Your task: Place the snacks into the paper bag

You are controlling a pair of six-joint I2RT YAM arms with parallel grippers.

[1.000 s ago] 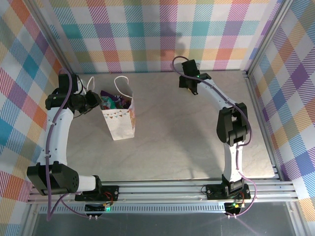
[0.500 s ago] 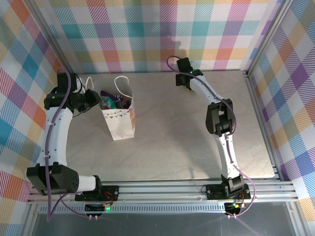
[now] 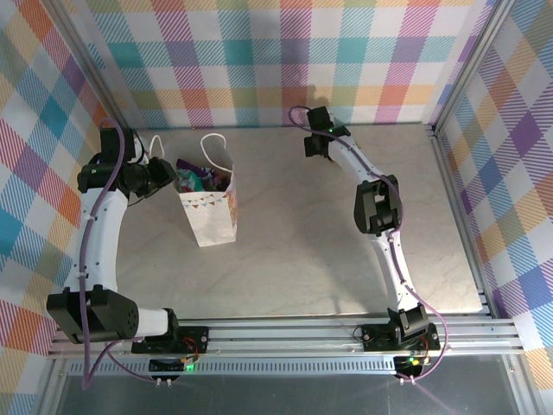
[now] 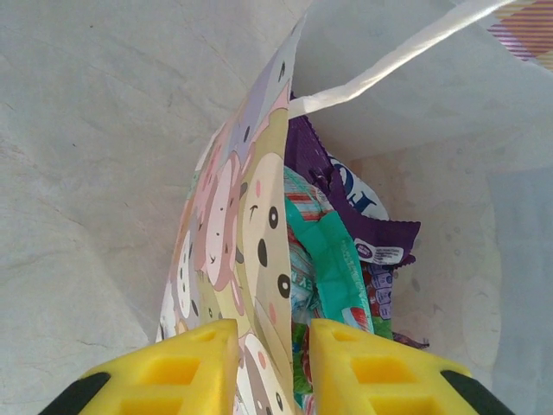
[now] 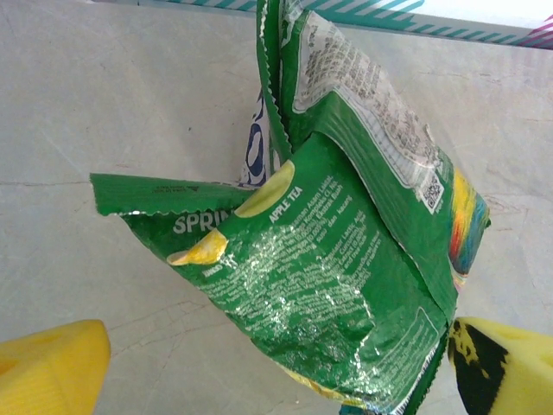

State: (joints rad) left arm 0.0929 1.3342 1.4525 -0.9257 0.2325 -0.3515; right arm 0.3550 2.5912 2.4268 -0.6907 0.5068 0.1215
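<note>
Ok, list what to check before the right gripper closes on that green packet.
1. The right gripper is open, with a finger on each side of the green packet: ok.
2. Only one packet will be caught: cannot tell. A blue-printed wrapper shows behind the green one.
3. The left gripper has a finger on each side of the wall of the paper bag: ok.
4. The bag stands upright with its mouth open, seen from the top camera: ok.
5. There is room left in the bag: cannot tell. The purple packet and teal packet already sit inside.
</note>
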